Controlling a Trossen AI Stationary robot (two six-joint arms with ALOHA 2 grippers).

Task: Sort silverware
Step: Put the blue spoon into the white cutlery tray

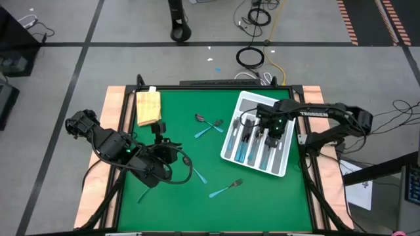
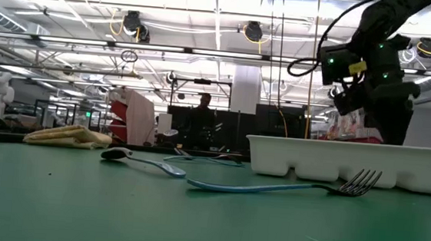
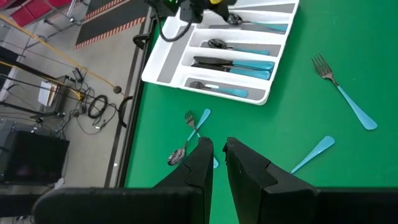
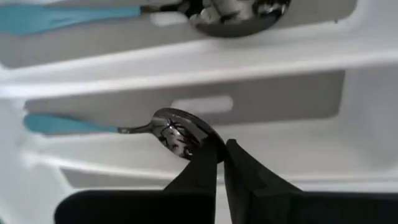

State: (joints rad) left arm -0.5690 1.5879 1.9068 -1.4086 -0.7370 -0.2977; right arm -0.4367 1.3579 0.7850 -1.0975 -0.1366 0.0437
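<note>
The silverware has light-blue handles and dark heads. Several pieces lie in the white divided tray on the table's right half. Loose on the green mat are a spoon crossing a fork, another fork, and two pieces by the left arm. My right gripper hangs over the tray, shut at a spoon. My left gripper waits slightly open over the mat's left half, touching nothing. My right gripper pinches the spoon by the far rim of its bowl, only at the fingertips, coming from above. The handle points away along a middle tray compartment. Whether the spoon rests on the tray floor, I cannot tell.
A tan folded cloth lies at the mat's far left corner. Raised wooden rails border the table on the left and right. Open green mat lies between the tray and the left arm, apart from the loose pieces.
</note>
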